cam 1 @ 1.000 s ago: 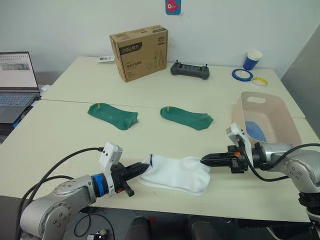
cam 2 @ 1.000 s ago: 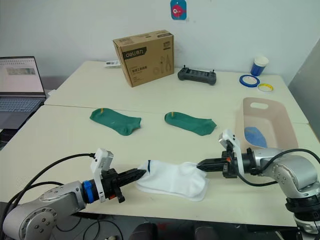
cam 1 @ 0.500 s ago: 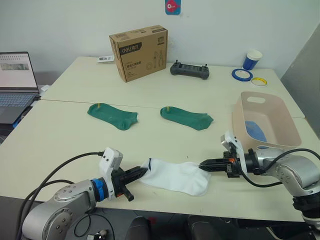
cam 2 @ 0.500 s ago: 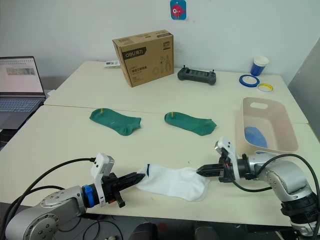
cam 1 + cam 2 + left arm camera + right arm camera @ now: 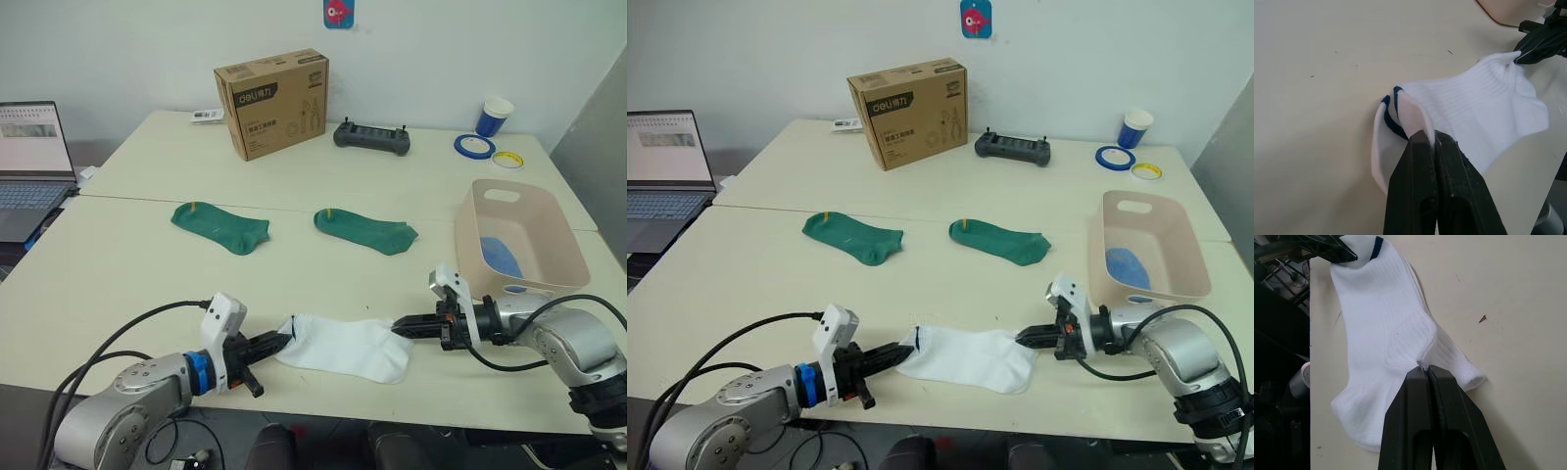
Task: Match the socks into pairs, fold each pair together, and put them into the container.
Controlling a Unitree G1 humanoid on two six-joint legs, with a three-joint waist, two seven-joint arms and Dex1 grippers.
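White socks (image 5: 345,346) are stretched out flat near the front edge of the bench (image 5: 127,245), pinched at the cuff end by the left hand (image 5: 277,342) and at the toe end by the right hand (image 5: 400,325), both clamped tight on the fabric. Past the white socks, two green socks (image 5: 220,226) (image 5: 365,231) are laid apart. Right of the white socks the tub (image 5: 549,235) is found, with something blue (image 5: 501,257) inside.
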